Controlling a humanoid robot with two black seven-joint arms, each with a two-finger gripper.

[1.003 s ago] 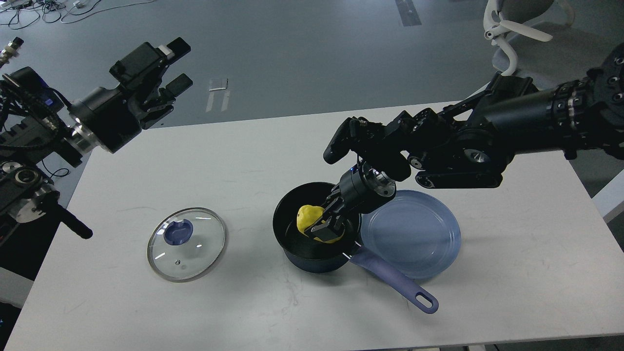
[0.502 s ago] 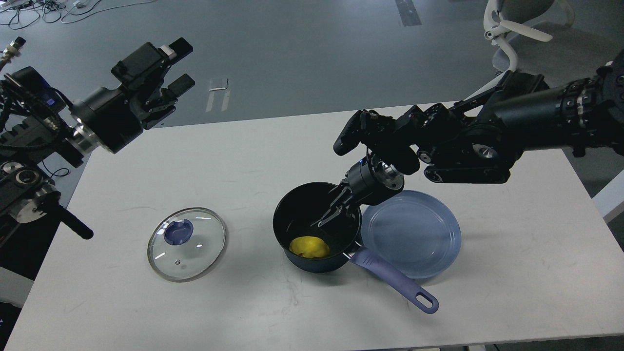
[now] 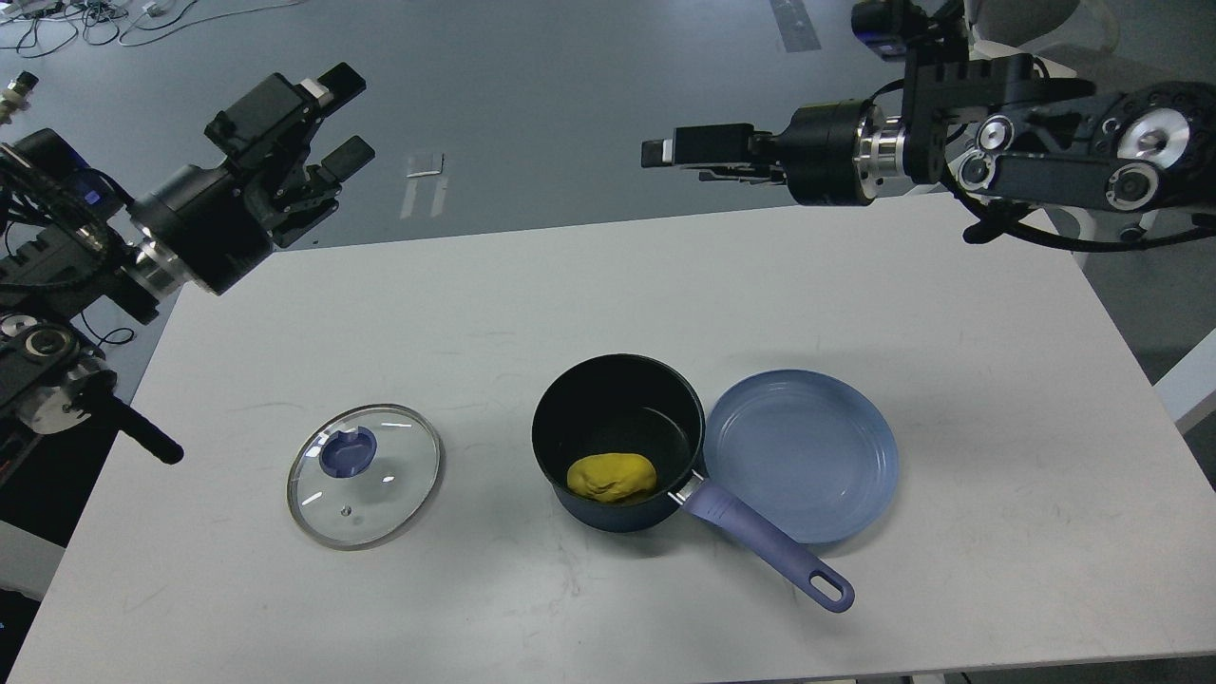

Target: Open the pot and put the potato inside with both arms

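The dark pot (image 3: 560, 427) stands open at the middle of the table, its lavender handle (image 3: 769, 551) pointing to the front right. The yellow potato (image 3: 613, 476) lies inside it on the near side of the bottom. The glass lid (image 3: 365, 474) with its blue knob lies flat on the table to the pot's left. My left gripper (image 3: 340, 119) is open and empty, raised beyond the table's far left corner. My right gripper (image 3: 679, 152) is raised high beyond the far edge, seen side-on, empty, its fingers apart.
A flat light-blue plate (image 3: 803, 456) lies against the pot's right side. The white table (image 3: 950, 313) ends close to the front. A white chair stands behind at the far right, and cables lie on the floor at the far left.
My right gripper let the potato go into the pot, then rose out and swung up and back toward the far edge. The potato settled on the pot's bottom. The left arm barely moved.
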